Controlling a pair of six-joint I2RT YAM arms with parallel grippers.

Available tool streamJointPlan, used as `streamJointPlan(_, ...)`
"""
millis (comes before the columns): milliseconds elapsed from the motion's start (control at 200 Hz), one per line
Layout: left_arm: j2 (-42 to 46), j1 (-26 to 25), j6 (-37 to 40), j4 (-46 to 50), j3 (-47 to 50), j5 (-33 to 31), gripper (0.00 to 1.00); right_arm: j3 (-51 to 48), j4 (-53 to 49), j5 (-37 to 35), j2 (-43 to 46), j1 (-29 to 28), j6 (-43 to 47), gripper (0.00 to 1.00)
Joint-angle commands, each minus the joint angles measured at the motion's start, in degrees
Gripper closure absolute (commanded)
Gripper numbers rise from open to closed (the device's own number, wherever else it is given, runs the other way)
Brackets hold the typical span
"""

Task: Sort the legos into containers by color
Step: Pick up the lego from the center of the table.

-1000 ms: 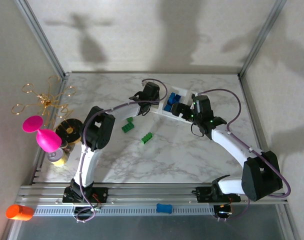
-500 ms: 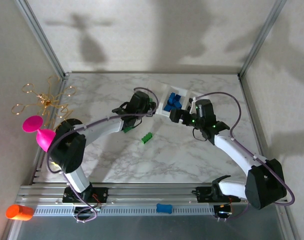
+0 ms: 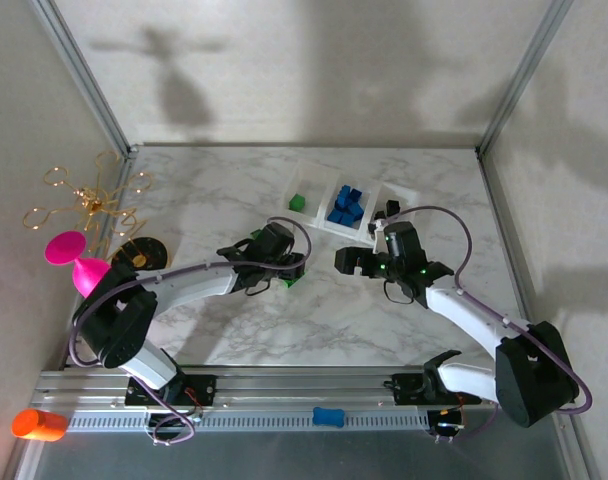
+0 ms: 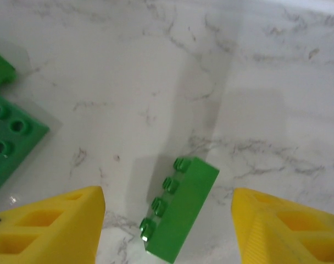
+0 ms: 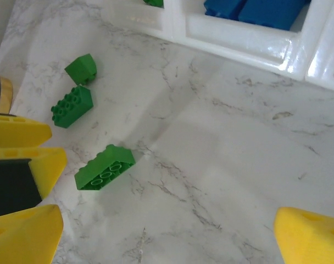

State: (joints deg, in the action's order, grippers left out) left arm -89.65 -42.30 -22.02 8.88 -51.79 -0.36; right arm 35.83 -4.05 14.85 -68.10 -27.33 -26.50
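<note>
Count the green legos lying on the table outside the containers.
3: a long brick lying apart, a wider brick farther left, a small piece beside that. Others may be hidden.

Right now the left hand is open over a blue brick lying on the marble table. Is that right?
No. The brick is green, not blue, as the left wrist view shows. The left hand is open over it, and it lies on the marble table.

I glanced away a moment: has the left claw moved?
Yes. The left gripper has drawn back from the white containers toward the arms' bases, and now hangs over a green lego.
</note>
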Motion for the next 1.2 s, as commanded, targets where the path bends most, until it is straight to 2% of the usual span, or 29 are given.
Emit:
streamJointPlan(0,-0.2,-0.5,0.7,0.5,0.7,2.5,0.36,-0.9,2.1,-0.5,1.1,-0.4,-1.2,0.01)
streamJointPlan(180,-2.8,-1.4,1.5,-0.9,1.2,4.8,0.36,-0.9,1.6,-1.7,1.3,-0.5,-1.0,0.01)
streamJointPlan(416,-6.1,-2.4,2.6,-1.5,1.4,2.4,0.4,-0.5,1.7,-2.4,0.2,-0.4,-0.9,0.01)
streamJointPlan(611,-8.8,-2.4,2.5,-0.9,1.0,-0.8,0.52,-0.7,1.9,-2.8,-0.3,-0.4,-0.9,0.01)
streamJointPlan(911,-7.8,-2.4,2.6,-1.8,1.4,0.4,0.7,-0.5,1.7,-3.1,-0.5,-0.4,-0.7,0.01)
streamJointPlan(1196,-4.3,-2.4,2.0,-0.7,0.4,1.1,0.78,0.6,1.5,-3.1,-0.3,-0.3,-1.2,0.01)
